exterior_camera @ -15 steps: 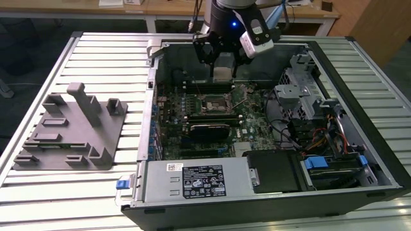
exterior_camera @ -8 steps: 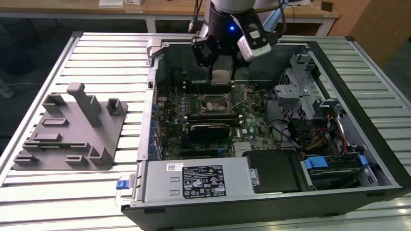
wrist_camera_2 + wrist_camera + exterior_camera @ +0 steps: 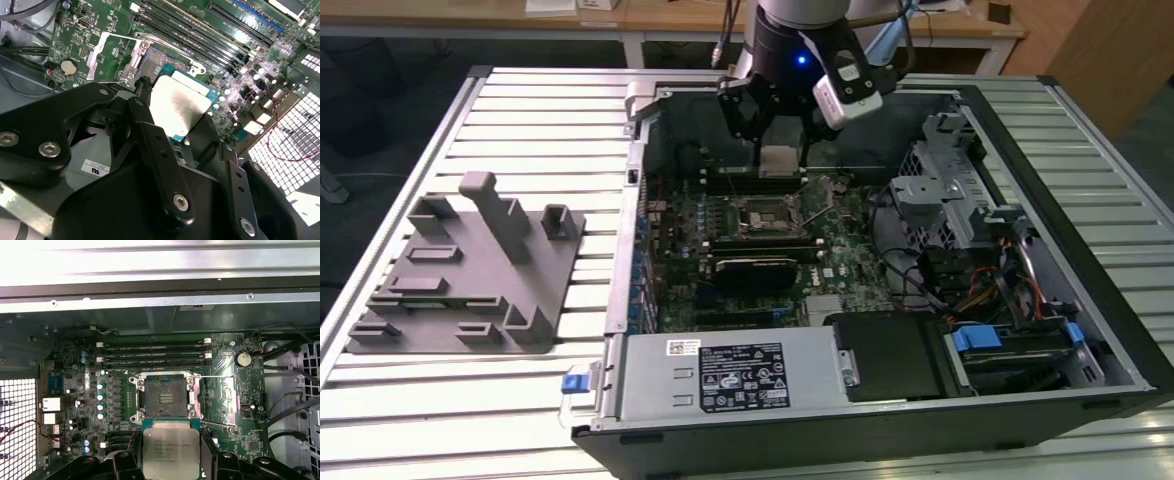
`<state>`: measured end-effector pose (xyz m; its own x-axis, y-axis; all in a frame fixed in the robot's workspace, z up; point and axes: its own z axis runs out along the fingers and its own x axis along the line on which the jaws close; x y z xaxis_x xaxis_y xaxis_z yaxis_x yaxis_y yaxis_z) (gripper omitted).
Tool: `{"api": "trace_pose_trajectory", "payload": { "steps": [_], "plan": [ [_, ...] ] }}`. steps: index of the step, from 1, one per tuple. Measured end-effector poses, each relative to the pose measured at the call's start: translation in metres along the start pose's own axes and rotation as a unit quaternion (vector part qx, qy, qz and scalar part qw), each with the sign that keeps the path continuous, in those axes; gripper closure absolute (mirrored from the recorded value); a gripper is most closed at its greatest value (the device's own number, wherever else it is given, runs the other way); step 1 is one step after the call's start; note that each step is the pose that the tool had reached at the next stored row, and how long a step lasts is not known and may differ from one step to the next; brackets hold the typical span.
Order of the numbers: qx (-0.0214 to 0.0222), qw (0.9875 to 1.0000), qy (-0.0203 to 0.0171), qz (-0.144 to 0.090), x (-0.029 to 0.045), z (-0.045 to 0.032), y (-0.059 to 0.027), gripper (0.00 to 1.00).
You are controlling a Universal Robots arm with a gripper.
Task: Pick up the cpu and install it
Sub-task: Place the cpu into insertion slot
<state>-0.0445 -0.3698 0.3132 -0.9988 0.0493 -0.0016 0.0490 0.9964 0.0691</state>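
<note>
Gripper [image 3: 781,162] fingers are clamped on two opposite edges of the cpu [image 3: 171,447], holding it flat, just above the green motherboard [image 3: 75,405] inside the open computer case [image 3: 854,428]. Just beyond the chip sits the empty CPU socket [image 3: 165,397], its load plate [image 3: 110,55] swung open.

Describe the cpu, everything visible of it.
The cpu is a small flat square chip with a silvery metal lid, printed on top, and a teal-green rim. The black gripper clamps it at two opposite edges, lid up. It hangs above the green motherboard, beside the open, empty socket, and is not seated.
</note>
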Motion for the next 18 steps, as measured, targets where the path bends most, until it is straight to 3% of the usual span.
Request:
{"api": "trace_pose_trajectory", "payload": {
  "steps": [8,13,18],
  "plan": [
    [0.0000,1.0000,0.0000,0.001,0.0000,0.0000,0.0000,0.45],
    [0.0001,0.9992,-0.0027,0.039,0.0000,0.0007,-0.0001,0.45],
    [0.0001,0.9965,-0.0058,0.083,0.0000,0.0016,-0.0001,0.45]
  ]
}}
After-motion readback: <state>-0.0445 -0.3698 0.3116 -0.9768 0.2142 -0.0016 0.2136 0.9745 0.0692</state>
